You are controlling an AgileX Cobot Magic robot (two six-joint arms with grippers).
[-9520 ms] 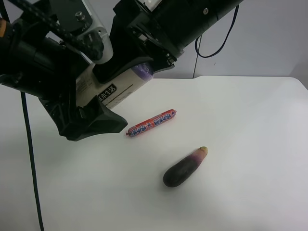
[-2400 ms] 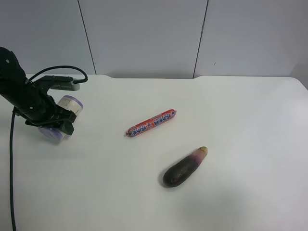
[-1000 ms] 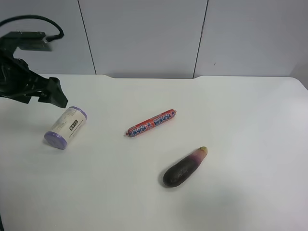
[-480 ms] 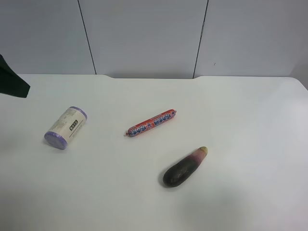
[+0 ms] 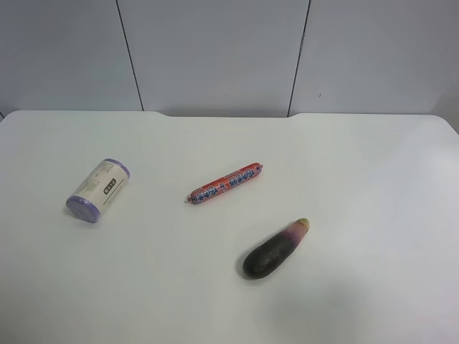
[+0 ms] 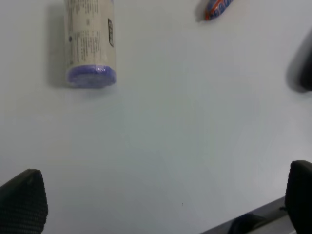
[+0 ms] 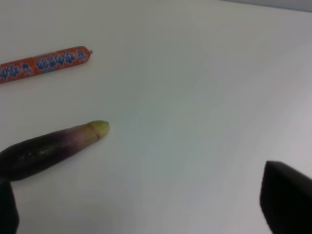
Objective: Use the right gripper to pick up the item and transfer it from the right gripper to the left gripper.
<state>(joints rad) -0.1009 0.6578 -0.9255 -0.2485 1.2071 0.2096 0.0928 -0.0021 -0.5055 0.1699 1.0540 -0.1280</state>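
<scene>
The item [image 5: 98, 190], a short roll with purple ends and a cream wrap, lies on its side on the white table [image 5: 358, 179] at the exterior high view's left. Nothing touches it. It also shows in the left wrist view, the item [image 6: 90, 41] lying well ahead of my left gripper [image 6: 161, 202], which is open and empty with its two dark fingertips [image 6: 22, 200] far apart. My right gripper [image 7: 146, 207] is open and empty too, one fingertip [image 7: 287, 202] at each lower corner. Neither arm shows in the exterior high view.
A red sausage stick [image 5: 226, 183] lies near the table's middle. A dark purple aubergine [image 5: 275, 249] lies nearer the front, and the aubergine [image 7: 51, 148] is well away from the right gripper. The table's rim [image 6: 253, 222] shows by the left gripper.
The arm at the exterior high view's left has drawn back from above the item and gone out of view past the left edge. The item, held up before, has been set down on the table; the sausage and aubergine lie where they were.
</scene>
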